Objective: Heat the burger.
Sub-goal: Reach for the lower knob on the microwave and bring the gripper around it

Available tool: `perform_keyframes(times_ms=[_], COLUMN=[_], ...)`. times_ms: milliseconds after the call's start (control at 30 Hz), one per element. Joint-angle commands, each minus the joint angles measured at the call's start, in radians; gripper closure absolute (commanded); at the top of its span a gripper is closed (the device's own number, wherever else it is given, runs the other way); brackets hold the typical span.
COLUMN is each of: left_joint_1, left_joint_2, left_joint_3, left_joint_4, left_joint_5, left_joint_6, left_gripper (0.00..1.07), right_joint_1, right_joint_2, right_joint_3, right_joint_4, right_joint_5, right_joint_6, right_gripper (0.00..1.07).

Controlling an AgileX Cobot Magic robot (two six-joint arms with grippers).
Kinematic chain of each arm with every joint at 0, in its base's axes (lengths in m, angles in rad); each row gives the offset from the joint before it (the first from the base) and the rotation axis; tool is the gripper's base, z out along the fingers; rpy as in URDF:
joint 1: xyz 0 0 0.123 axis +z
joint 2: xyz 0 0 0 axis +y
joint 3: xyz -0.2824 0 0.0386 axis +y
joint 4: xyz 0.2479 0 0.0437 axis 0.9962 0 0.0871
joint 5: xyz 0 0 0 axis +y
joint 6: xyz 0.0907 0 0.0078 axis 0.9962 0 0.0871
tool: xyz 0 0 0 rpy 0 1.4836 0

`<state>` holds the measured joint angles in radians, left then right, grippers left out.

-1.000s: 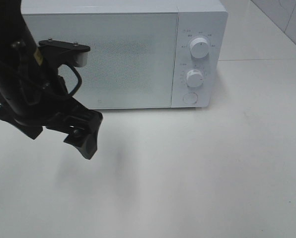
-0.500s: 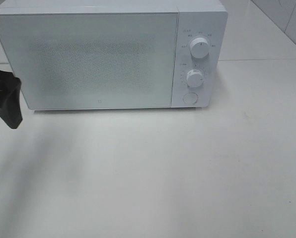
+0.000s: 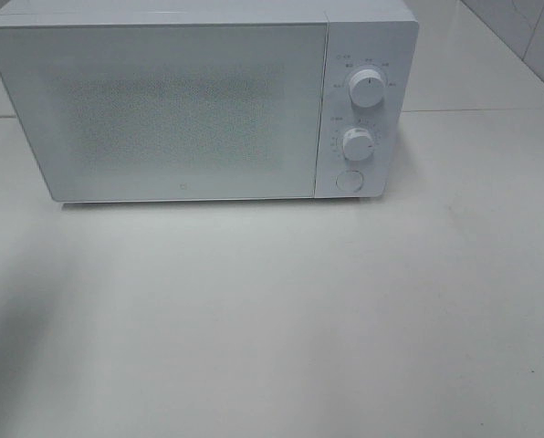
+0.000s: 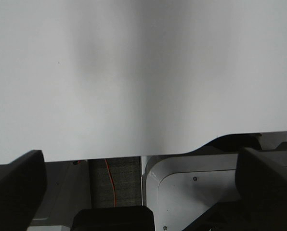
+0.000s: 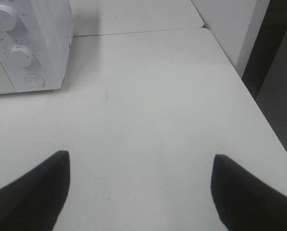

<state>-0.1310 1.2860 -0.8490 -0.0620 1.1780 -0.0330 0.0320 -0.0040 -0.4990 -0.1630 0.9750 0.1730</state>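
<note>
My left gripper (image 4: 139, 156) is spread wide, nothing between its fingers, over an edge of the white table (image 4: 143, 72), with an orange cable (image 4: 107, 178) below it. My right gripper (image 5: 141, 160) is spread wide too, empty above bare tabletop. Farther back stands the white microwave (image 3: 181, 109), door shut, two knobs (image 3: 367, 88) above a round button (image 3: 349, 180). Beside it a seam (image 3: 473, 110) crosses the table. No view shows the burger; I cannot tell where it is.

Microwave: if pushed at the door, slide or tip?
Probably slides rather than tips: the microwave is a wide, low box sitting flat. Likely heavy, given its bulk. The table looks smooth and glossy, so it may skid; feet aren't visible.
</note>
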Motion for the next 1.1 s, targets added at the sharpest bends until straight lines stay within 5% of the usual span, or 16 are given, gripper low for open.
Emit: perform_keyframes(times_ms=[33, 467, 1100], left_joint_1=[0.004, 0.004, 0.004], left_joint_2=[-0.078, -0.43, -0.995], left_joint_3=[0.071, 0.318, 0.331], left_joint_4=[0.006, 0.006, -0.003], left_joint_5=[0.006, -0.119, -0.106], left_joint_6=[0.005, 0.012, 0.009], left_gripper=[0.06, 0.06, 0.06], right_joint_1=[-0.003, -0.003, -0.003], right_joint_2=[-0.025, -0.025, -0.025], right_joint_3=[0.001, 0.001, 0.001], right_joint_4=[-0.004, -0.004, -0.004], right_joint_5=[-0.01, -0.01, -0.01], right_joint_6=[-0.012, -0.012, -0.012], right_gripper=[0.31, 0.31, 0.32])
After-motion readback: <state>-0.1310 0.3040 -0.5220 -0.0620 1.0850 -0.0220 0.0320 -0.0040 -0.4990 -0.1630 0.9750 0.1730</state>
